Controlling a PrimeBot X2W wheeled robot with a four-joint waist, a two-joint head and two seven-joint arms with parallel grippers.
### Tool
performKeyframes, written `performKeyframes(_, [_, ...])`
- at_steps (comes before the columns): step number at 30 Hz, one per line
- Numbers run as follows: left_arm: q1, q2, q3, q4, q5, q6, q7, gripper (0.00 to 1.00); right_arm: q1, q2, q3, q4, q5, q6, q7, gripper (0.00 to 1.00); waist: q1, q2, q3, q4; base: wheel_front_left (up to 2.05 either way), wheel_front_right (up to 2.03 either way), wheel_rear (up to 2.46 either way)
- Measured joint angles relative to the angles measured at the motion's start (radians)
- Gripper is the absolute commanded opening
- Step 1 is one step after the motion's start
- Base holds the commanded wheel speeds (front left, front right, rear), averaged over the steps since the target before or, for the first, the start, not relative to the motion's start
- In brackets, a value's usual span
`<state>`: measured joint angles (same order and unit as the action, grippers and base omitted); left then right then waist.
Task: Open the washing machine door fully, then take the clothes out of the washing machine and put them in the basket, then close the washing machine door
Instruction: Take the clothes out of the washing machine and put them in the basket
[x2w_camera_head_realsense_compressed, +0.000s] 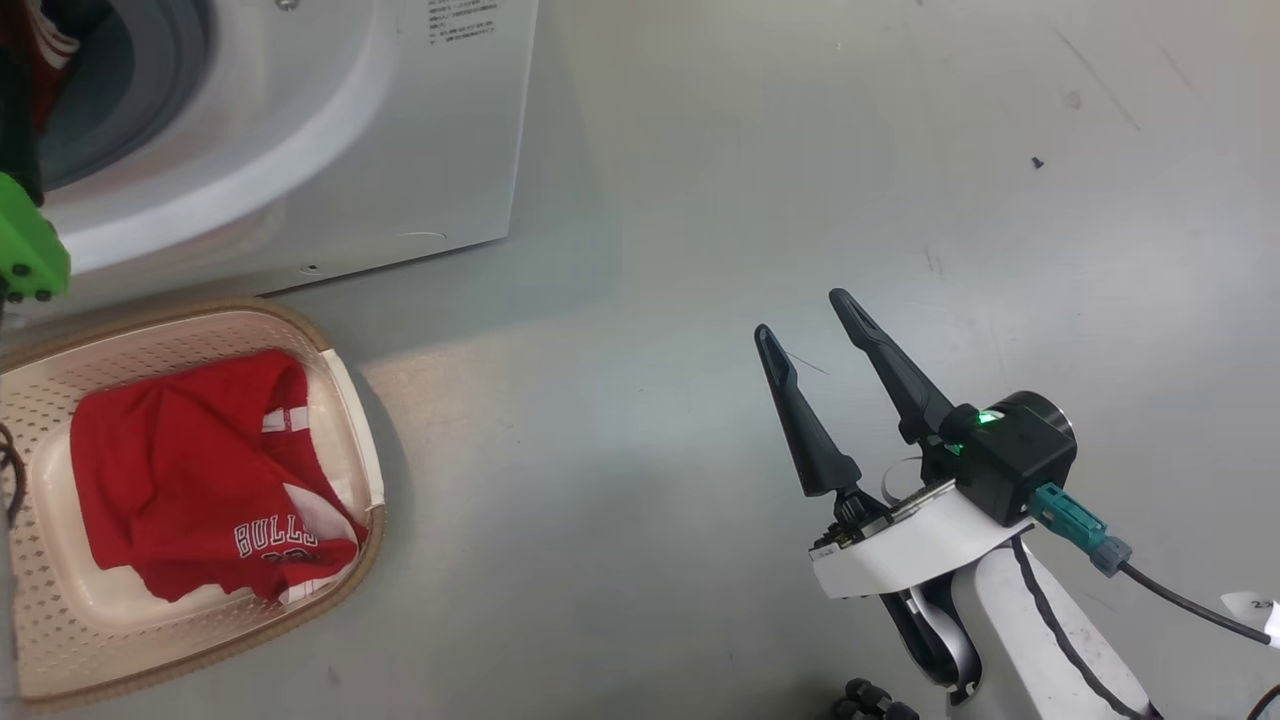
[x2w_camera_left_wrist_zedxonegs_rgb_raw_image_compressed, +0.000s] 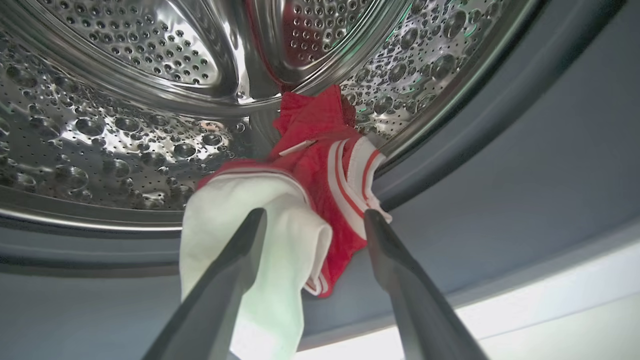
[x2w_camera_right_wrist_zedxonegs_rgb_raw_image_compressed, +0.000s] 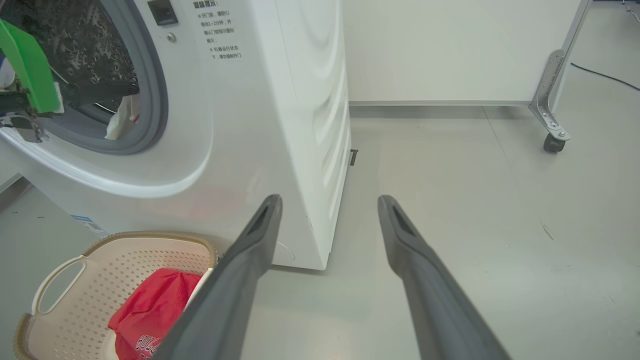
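The washing machine (x2w_camera_right_wrist_zedxonegs_rgb_raw_image_compressed: 280, 100) stands with its round opening uncovered; its door is out of view. In the left wrist view my left gripper (x2w_camera_left_wrist_zedxonegs_rgb_raw_image_compressed: 315, 215) is open at the steel drum's (x2w_camera_left_wrist_zedxonegs_rgb_raw_image_compressed: 125, 125) mouth. Its two fingers straddle a red and white garment (x2w_camera_left_wrist_zedxonegs_rgb_raw_image_compressed: 320, 170) of the clothes, which drapes over the drum's lip and the grey gasket (x2w_camera_left_wrist_zedxonegs_rgb_raw_image_compressed: 500, 165). Another red "BULLS" jersey (x2w_camera_head_realsense_compressed: 190, 470) lies in the cream basket (x2w_camera_head_realsense_compressed: 345, 400) on the floor in front of the machine. My right gripper (x2w_camera_head_realsense_compressed: 800, 316) hangs open and holds nothing over bare floor, to the right of the basket.
A green part of my left arm (x2w_camera_head_realsense_compressed: 28, 250) sits at the machine's opening. Grey floor stretches to the right of the machine. A white panel on a caster wheel (x2w_camera_right_wrist_zedxonegs_rgb_raw_image_compressed: 552, 144) stands behind, with a cable (x2w_camera_right_wrist_zedxonegs_rgb_raw_image_compressed: 600, 75) on the floor beyond it.
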<state>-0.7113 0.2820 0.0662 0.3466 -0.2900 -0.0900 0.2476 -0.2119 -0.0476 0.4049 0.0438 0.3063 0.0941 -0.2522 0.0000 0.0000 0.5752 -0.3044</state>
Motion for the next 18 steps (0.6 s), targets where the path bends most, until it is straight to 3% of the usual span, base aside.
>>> performKeyframes(8, [-0.111,0.061,0.002,0.098,0.037,0.025,0.07,1.0,-0.028,0.0,0.031,0.0,0.01,-0.002,0.0,1.0,0.0,0.0,0.027,-0.036,0.0,0.0,0.0])
performKeyframes(18, [-0.208,0.069,-0.032,0.191,0.068,0.025,0.11,1.0,-0.039,0.0,0.052,0.0,0.018,-0.02,0.0,1.0,0.0,0.0,0.055,-0.069,0.0,0.0,0.0])
